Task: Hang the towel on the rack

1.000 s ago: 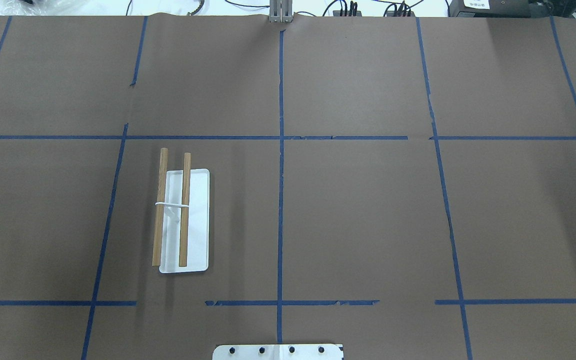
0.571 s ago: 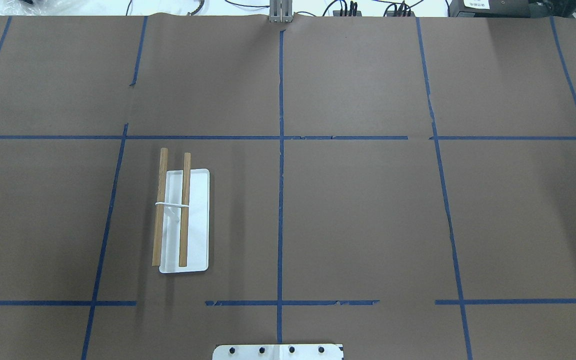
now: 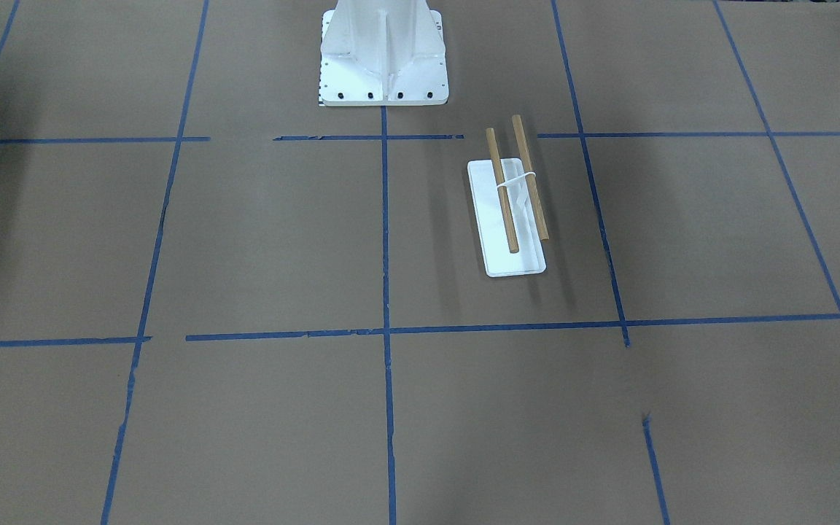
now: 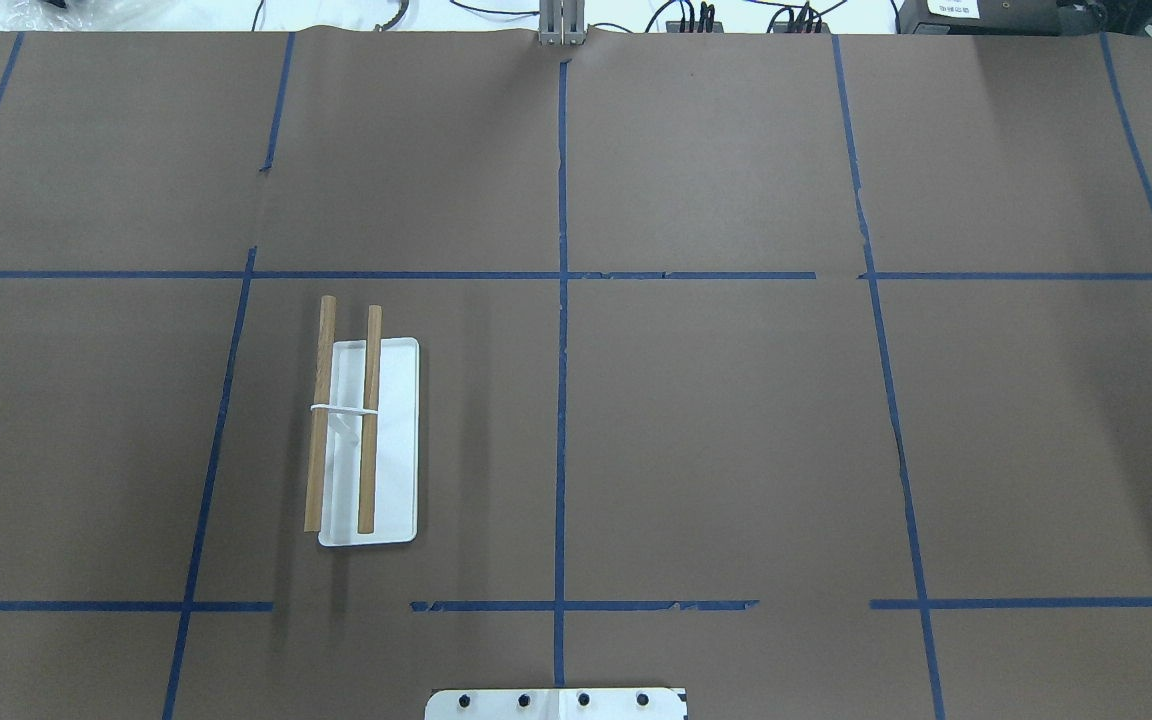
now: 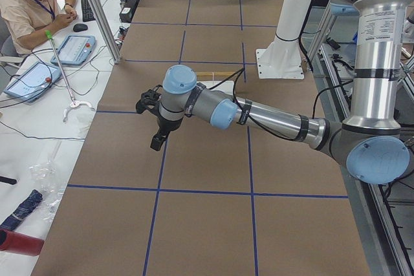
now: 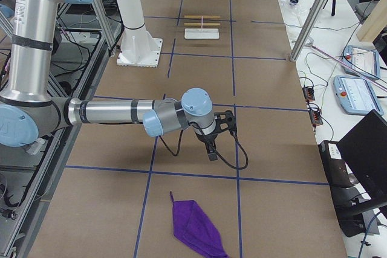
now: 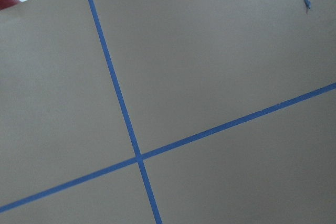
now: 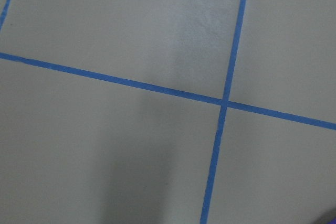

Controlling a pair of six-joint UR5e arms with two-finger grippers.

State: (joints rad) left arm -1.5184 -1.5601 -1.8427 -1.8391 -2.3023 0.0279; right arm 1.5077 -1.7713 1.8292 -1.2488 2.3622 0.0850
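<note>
Black left hand (image 5: 156,143) hangs pointing down.

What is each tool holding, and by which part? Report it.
Nothing. The left tool and right tool both hang bare; the towel lies loose near the right one, the rack stands alone.

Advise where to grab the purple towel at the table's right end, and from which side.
Probably best to take the small, fuzzy purple cloth towel by its narrow pointed corner, with the jaws coming straight down from above. It lies flat on the brown paper-covered table, so only a top pinch looks workable, and that tip is the part nearest the right gripper.
</note>
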